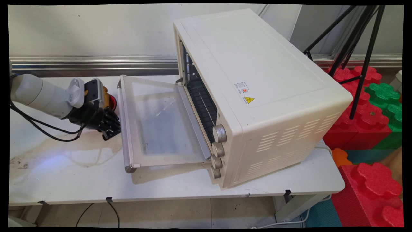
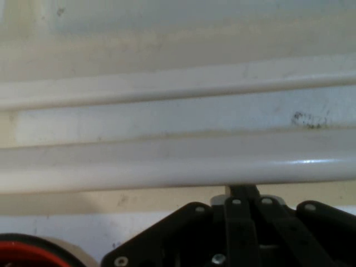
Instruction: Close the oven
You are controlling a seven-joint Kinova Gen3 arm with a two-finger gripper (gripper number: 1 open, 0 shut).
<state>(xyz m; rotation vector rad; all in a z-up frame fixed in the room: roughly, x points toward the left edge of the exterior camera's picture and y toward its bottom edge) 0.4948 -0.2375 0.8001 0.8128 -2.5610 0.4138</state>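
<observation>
One pincer [image 1: 111, 129], fingers closed | just beside oven door handle [image 1: 124, 125] | door [image 1: 161, 122] open

White rounded arm [image 1: 38, 95], black cables [image 1: 42, 127] dangling behind the hand [image 1: 111, 130], which is black with small silver screws [image 2: 218, 258].

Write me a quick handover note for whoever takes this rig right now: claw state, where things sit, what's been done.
Claw: low over the table, right beside the handle bar of the toaster oven's door; the hand view shows the fingers together.
Oven door: fully dropped open, lying flat; the rack inside is visible.
Red object: on the table behind the claw, partly hidden.
Nothing is held.
</observation>
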